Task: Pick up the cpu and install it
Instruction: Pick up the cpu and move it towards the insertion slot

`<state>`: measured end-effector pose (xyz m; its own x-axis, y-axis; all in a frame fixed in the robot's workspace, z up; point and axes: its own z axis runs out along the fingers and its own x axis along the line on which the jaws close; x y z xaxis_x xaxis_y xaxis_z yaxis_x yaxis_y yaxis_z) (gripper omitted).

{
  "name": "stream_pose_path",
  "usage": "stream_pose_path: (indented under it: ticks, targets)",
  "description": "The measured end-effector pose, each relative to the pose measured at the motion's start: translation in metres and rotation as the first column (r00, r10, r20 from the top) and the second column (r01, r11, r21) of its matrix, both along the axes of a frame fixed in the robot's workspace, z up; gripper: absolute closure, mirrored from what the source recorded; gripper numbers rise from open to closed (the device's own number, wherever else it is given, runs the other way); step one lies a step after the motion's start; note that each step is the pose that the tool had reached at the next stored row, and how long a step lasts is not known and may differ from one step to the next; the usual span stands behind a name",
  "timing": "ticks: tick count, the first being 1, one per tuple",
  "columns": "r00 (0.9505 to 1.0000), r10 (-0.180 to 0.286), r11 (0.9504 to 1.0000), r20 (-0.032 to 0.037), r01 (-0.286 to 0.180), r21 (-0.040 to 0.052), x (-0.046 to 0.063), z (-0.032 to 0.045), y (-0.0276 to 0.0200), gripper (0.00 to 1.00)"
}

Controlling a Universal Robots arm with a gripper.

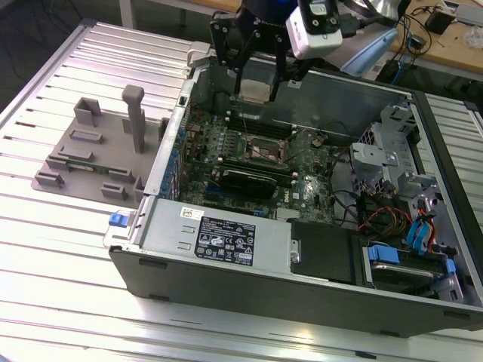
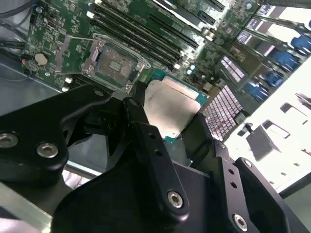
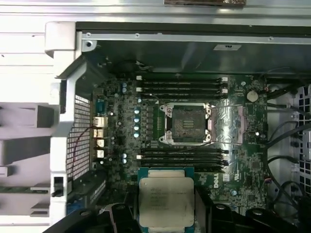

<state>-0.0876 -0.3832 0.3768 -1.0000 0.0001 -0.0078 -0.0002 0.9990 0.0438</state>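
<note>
- The black gripper [image 2: 169, 121] is clamped on the small, flat, square cpu [image 3: 166, 201] with a silvery metal top, a finger at each opposite edge.
- The cpu hangs over the green motherboard's [image 3: 245, 162] far side.
- The open, metal-framed square socket [image 3: 188, 124] lies below it and nearer, apart.

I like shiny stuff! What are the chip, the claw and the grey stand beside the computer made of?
Cpu: the top looks like metal, a dull silvery plate with a soft sheen, set on a thin teal rim. Claw: probably metal with a matte black coat; its screw heads shine silver. Stand: likely plastic, plain grey all over with no shine.
</note>
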Motion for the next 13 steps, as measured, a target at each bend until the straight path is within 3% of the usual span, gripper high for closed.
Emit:
stream_pose_path:
  ticks: [4,8,11,13]
  targets:
    - [0.9999,0.0,1.0,-0.0105,0.0,0.0,0.025,-0.0133,0.0006,0.45]
    - [0.9999,0.0,1.0,-0.012,0.0,0.0,0.036,-0.021,0.0025,0.45]
    - [0.9999,0.0,1.0,-0.012,0.0,-0.0001,0.04,-0.0324,0.0114,0.45]
    - [0.9999,0.0,1.0,-0.012,0.0,-0.0001,0.041,-0.0366,0.0149,0.45]
